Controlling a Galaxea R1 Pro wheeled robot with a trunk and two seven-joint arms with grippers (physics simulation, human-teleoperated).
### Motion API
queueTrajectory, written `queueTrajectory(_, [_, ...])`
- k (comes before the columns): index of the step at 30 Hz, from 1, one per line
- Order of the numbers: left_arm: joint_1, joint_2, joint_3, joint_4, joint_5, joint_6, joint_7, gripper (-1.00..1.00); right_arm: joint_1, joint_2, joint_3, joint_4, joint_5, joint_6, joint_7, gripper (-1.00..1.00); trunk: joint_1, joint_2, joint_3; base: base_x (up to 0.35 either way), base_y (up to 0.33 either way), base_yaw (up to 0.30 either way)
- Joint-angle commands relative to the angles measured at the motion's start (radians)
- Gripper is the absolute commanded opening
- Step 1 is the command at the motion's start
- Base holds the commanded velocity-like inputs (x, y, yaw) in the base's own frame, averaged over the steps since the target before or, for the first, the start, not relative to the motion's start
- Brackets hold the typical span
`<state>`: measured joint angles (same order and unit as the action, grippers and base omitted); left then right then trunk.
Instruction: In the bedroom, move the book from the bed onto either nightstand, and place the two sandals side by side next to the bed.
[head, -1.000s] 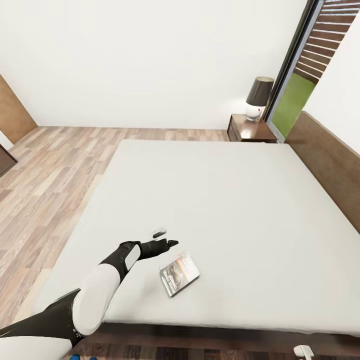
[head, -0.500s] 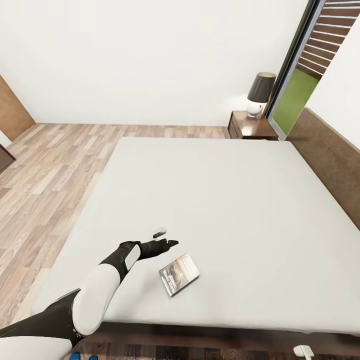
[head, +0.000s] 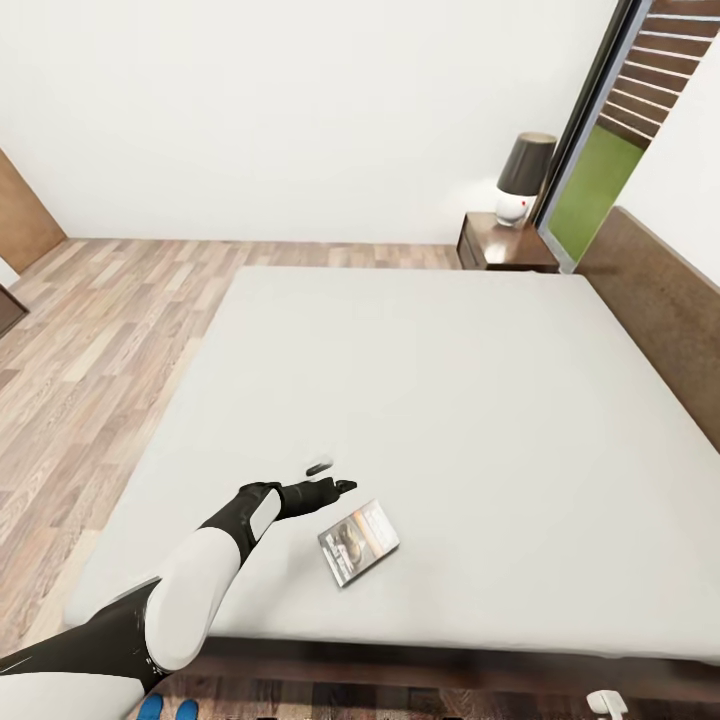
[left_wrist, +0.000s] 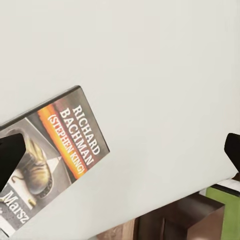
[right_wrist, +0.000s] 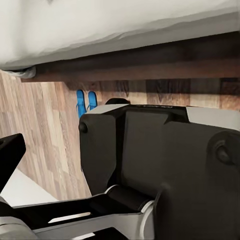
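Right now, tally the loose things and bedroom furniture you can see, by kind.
Book: 1
Sandals: 2, side by side on the floor
Bed: 1
Nightstand: 1
Lamp: 1
Total: 6

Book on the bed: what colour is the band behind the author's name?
Orange, clearest in the left wrist view, on the book.

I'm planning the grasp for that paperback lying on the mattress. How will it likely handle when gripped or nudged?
The book looks thin, so probably light and somewhat bendy if pinched at one edge. It lies flat on the bed, leaving only its thin side edges exposed; a finger may need to press into the soft-looking mattress. Its glossy-looking cover could slip. The left gripper hovers open beside it.
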<state>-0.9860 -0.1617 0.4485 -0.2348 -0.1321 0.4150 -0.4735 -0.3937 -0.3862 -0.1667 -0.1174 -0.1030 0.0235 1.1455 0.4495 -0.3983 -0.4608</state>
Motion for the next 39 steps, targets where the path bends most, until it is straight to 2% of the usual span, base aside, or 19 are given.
queueTrajectory(1, [0.000, -0.001, 0.009, -0.002, -0.010, 0.007, -0.005, 1.00, -0.001, 0.000, 0.002, 0.001, -0.006, 0.003, 0.003, 1.00, 0.000, -0.002, -0.003, 0.000, 0.000, 0.000])
queueTrajectory(39, [0.000, -0.001, 0.009, -0.003, -0.009, 0.006, -0.008, 1.00, -0.001, 0.000, 0.002, 0.001, -0.006, 0.003, 0.002, 1.00, 0.000, -0.002, -0.062, 0.000, 0.000, 0.000])
